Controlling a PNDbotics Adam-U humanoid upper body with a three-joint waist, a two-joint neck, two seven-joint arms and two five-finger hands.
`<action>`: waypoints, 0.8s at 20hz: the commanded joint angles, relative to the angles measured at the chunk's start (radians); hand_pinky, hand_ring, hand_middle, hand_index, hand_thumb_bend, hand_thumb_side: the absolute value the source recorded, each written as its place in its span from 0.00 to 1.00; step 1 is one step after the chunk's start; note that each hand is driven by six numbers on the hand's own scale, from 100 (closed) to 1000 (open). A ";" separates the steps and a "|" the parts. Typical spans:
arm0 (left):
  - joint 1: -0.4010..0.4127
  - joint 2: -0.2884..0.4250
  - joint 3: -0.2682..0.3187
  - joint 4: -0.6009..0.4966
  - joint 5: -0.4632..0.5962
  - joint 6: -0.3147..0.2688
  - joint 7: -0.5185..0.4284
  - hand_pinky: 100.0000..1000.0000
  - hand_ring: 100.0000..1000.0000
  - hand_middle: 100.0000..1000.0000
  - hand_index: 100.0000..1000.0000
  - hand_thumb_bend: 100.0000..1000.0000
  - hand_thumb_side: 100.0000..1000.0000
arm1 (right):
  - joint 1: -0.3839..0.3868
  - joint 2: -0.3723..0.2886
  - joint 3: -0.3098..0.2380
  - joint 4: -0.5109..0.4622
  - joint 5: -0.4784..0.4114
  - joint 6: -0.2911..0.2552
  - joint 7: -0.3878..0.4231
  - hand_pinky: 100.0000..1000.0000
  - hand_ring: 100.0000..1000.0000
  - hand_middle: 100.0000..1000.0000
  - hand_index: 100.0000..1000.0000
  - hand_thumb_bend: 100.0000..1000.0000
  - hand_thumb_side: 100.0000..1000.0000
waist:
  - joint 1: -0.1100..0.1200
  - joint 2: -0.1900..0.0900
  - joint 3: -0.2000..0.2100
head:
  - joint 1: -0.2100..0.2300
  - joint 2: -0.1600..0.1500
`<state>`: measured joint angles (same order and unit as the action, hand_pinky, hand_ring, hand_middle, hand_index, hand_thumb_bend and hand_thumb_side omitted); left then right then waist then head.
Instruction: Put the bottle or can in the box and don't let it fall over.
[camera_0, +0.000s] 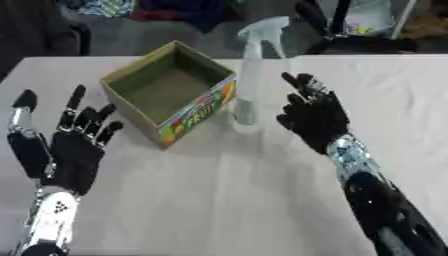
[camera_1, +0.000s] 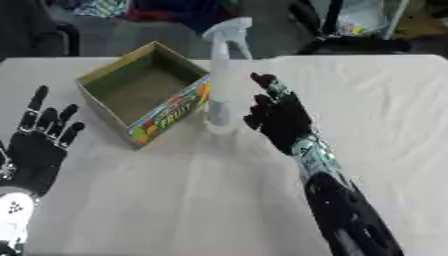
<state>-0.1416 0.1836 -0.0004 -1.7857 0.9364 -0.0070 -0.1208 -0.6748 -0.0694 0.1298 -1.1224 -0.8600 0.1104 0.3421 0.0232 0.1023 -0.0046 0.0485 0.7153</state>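
Note:
A pale spray bottle (camera_0: 249, 80) with a white trigger head stands upright on the white table (camera_0: 227, 200), just right of an open cardboard box (camera_0: 171, 90) with a colourful printed side. The box holds nothing I can see. My right hand (camera_0: 313, 114) is nearly closed, fingers curled but for the index, a short way right of the bottle and not touching it. Well short of the box, my left hand (camera_0: 72, 145) rests open at the lower left with its fingers up.
Dark chair legs and bundles of cloth lie beyond the table's far edge (camera_0: 350, 56). White tablecloth stretches in front of the box and bottle, between my two arms.

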 joint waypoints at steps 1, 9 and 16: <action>-0.014 0.005 -0.002 -0.021 0.006 0.001 -0.003 0.51 0.65 0.34 0.99 0.22 0.90 | -0.032 0.000 0.001 -0.001 -0.003 0.000 0.006 0.10 0.01 0.07 1.00 0.00 0.33 | 0.002 -0.014 0.003 | -0.007 -0.007; -0.015 0.004 -0.006 -0.022 0.009 0.004 -0.006 0.51 0.65 0.34 0.99 0.22 0.90 | -0.070 0.000 0.004 0.030 0.013 -0.009 0.011 0.12 0.01 0.07 1.00 0.00 0.32 | 0.005 -0.015 0.014 | -0.016 -0.004; -0.018 0.005 -0.009 -0.024 0.014 0.005 -0.008 0.51 0.64 0.34 0.99 0.21 0.90 | -0.093 -0.002 0.001 0.028 0.004 -0.018 0.014 0.12 0.01 0.08 1.00 0.00 0.31 | 0.008 -0.017 0.029 | -0.025 0.001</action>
<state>-0.1449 0.1833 -0.0088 -1.7877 0.9425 -0.0021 -0.1258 -0.7438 -0.0658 0.1358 -1.0822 -0.8509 0.0982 0.3540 0.0293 0.1012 0.0226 0.0267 0.7182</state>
